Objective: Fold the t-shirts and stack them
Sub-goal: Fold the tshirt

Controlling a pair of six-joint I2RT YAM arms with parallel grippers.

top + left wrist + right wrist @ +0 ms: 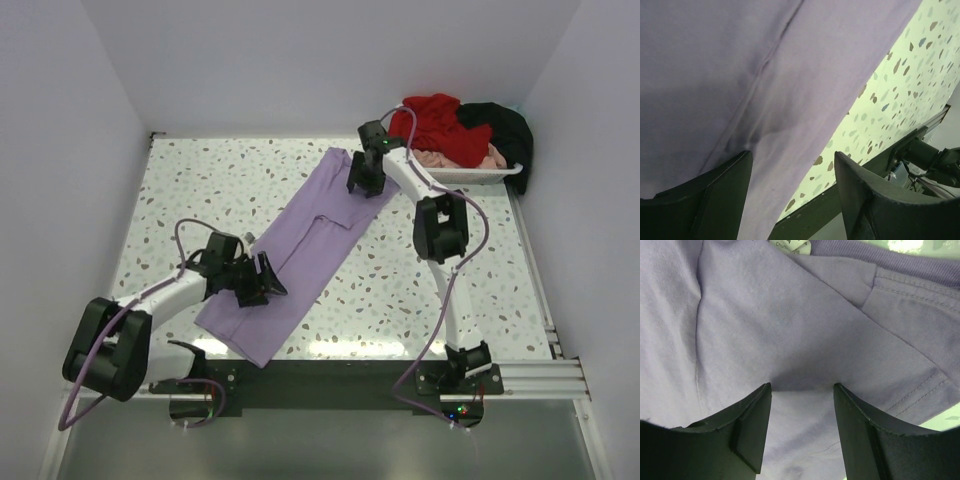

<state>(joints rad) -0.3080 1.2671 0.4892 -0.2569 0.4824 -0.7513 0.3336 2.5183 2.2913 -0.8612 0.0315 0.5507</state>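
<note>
Lavender t-shirt (305, 250) lies in a long strip slanting away from the white tray (478, 177). Right gripper (365, 182) over its tray-side collar end, left gripper (262, 280) over the farthest end; both jaws part open, nothing pinched.

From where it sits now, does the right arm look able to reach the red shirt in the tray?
Probably yes: the red shirt lies in the white tray just beside the right gripper, nothing between. Its open fingers are down on the lavender shirt.
</note>
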